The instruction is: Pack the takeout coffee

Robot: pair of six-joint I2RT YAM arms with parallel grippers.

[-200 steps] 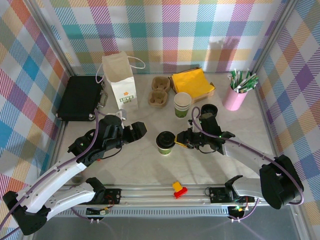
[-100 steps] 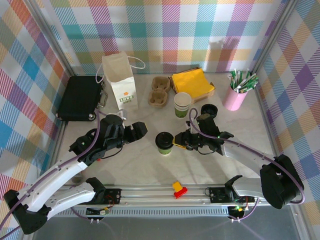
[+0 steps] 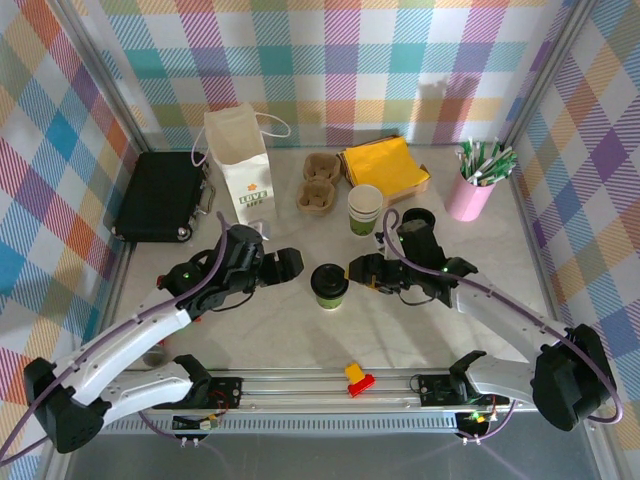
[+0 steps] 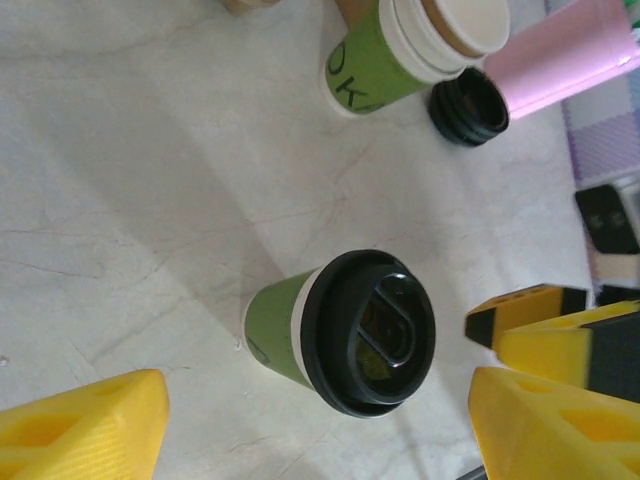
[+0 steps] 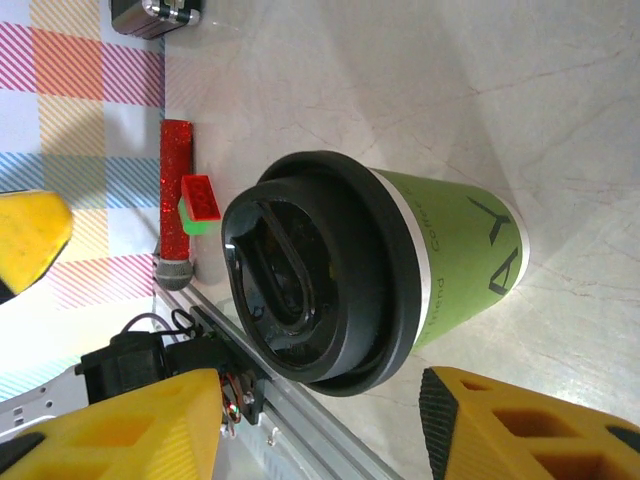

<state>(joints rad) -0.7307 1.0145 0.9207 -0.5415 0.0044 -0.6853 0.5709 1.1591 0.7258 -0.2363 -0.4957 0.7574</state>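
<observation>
Right gripper nearer takeout coffee (image 3: pixel 329 284)

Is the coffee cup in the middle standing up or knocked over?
Standing up. The coffee cup rests on its base on the table, and its black lid faces upward toward the overhead camera.

Left wrist view: pink cup (image 4: pixel 570 55) and lidless cup (image 4: pixel 372 62) run off the top edge; left fingers (image 4: pixel 80 430) cut by the lower edge. Right wrist view: right fingers (image 5: pixel 130 430) cut likewise, black case (image 5: pixel 155 12) clipped at top.
</observation>
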